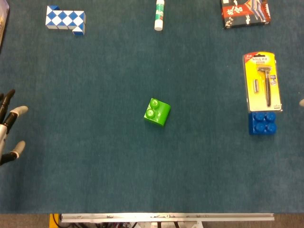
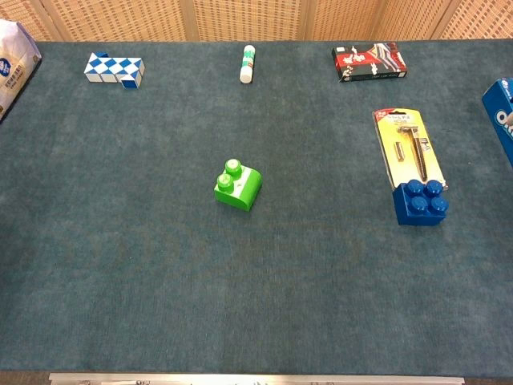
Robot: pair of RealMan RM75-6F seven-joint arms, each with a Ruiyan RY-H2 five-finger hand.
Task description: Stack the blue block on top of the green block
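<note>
The green block [image 1: 157, 112] [image 2: 238, 185] lies near the middle of the blue cloth, studs up and slightly turned. The blue block [image 1: 262, 122] [image 2: 420, 201] sits far to its right, touching the near end of a yellow razor pack [image 1: 262, 81] [image 2: 410, 149]. My left hand [image 1: 8, 128] shows only as spread fingertips at the left edge of the head view, holding nothing, far from both blocks. A pale tip of my right hand [image 1: 301, 102] peeks in at the right edge of the head view; how its fingers lie is hidden.
A blue-and-white snake puzzle [image 1: 65, 19] lies at the back left, a glue stick [image 1: 159, 14] at the back middle and a red-black box [image 1: 245, 13] at the back right. A blue box [image 2: 502, 119] sits at the chest view's right edge, a white bag [image 2: 14, 50] at its left.
</note>
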